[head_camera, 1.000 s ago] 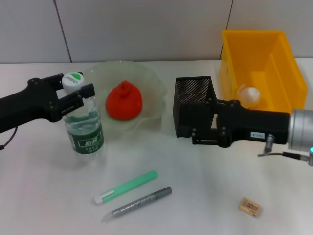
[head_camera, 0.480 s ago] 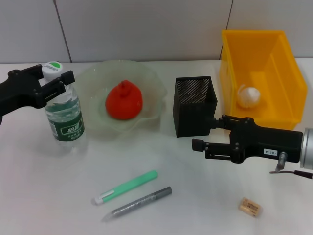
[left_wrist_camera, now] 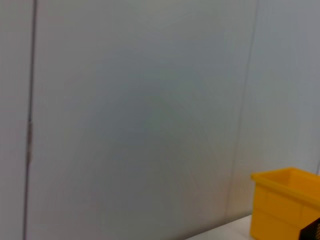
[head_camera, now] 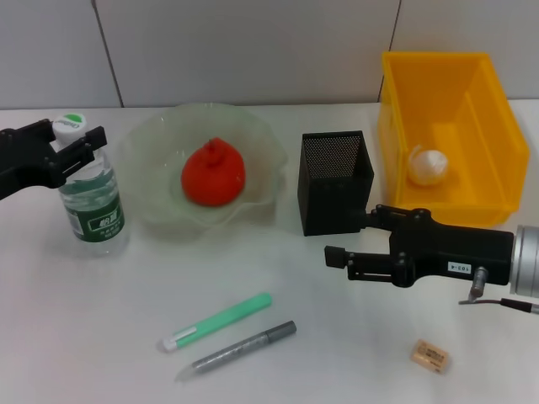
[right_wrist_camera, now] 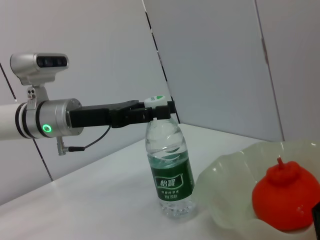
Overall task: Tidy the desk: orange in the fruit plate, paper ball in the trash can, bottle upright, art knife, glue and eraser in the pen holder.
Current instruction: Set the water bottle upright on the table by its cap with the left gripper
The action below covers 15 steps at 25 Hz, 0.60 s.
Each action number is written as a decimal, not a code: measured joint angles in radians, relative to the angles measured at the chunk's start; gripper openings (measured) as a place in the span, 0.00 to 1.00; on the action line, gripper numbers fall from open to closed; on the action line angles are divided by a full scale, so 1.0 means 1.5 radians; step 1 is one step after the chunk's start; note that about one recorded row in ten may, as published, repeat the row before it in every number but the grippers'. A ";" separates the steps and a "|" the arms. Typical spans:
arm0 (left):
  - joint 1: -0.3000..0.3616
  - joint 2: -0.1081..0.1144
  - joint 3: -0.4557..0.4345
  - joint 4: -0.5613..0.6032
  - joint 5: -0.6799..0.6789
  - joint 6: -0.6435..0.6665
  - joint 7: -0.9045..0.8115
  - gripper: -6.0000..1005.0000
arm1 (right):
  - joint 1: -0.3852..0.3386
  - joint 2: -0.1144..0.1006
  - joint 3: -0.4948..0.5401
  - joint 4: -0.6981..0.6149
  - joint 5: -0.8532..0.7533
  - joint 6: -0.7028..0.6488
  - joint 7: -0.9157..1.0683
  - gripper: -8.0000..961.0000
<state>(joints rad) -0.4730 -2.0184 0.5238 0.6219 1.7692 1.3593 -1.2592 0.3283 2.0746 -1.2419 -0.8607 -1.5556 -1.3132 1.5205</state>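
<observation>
Bottle step looks about finished; stationery is next.

Trash can (head_camera: 497,126) far right, paper ball (head_camera: 427,164) already inside. Fruit plate (head_camera: 152,135) far centre-left, orange (head_camera: 214,173) in it. Pen holder (head_camera: 334,181) stands between plate and can.

Left gripper (head_camera: 74,151) at the far left, arm level, jaws clamped on the neck of the bottle (head_camera: 88,198), which stands upright on the counter (head_camera: 337,337). Next move there, I'd say: let go and lift clear without tipping it.

Right gripper (head_camera: 338,257) low over the counter, just near of the holder, jaws apart, empty. Eraser (head_camera: 430,355) near right, well apart from it. Green pen-like stick (head_camera: 217,321) and grey one (head_camera: 238,349) lie near centre, untouched.
</observation>
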 joint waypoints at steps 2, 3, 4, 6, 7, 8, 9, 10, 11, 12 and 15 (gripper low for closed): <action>0.001 -0.001 -0.006 -0.002 0.000 -0.006 0.000 0.47 | 0.001 0.000 -0.001 0.002 0.000 0.000 0.000 0.84; 0.001 -0.001 -0.006 -0.002 0.000 -0.006 0.000 0.47 | 0.002 0.001 -0.001 0.002 -0.002 0.001 0.000 0.84; 0.001 -0.002 -0.012 -0.003 -0.001 -0.010 0.000 0.47 | 0.003 0.001 -0.001 0.002 -0.003 0.002 0.000 0.84; 0.001 -0.007 -0.015 -0.003 -0.001 -0.014 0.000 0.47 | 0.007 0.002 -0.001 0.003 -0.006 0.003 0.000 0.84; 0.001 -0.007 -0.015 -0.003 -0.001 -0.014 0.000 0.47 | 0.007 0.002 -0.001 0.003 -0.006 0.003 0.000 0.84; -0.001 -0.010 -0.016 -0.003 -0.001 -0.017 0.000 0.47 | 0.008 0.002 -0.001 0.003 -0.006 0.003 0.000 0.84; -0.001 -0.011 -0.016 -0.003 -0.001 -0.018 0.001 0.47 | 0.009 0.002 -0.001 0.004 -0.006 0.003 0.000 0.84; -0.001 -0.013 -0.016 -0.003 -0.001 -0.019 0.001 0.47 | 0.009 0.002 -0.001 0.004 -0.006 0.003 0.000 0.84; -0.001 -0.015 -0.016 -0.003 -0.001 -0.020 0.001 0.48 | 0.010 0.002 -0.001 0.006 -0.006 0.004 0.000 0.84; 0.000 -0.017 -0.016 -0.003 -0.006 -0.022 0.005 0.48 | 0.010 0.002 -0.001 0.008 -0.006 0.004 0.000 0.84; 0.003 -0.018 -0.016 -0.006 -0.013 -0.023 0.011 0.48 | 0.013 0.002 -0.001 0.013 -0.006 0.005 -0.001 0.84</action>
<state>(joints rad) -0.4691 -2.0456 0.5000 0.6127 1.7493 1.3246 -1.2420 0.3478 2.0772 -1.2441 -0.8412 -1.5648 -1.3061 1.5193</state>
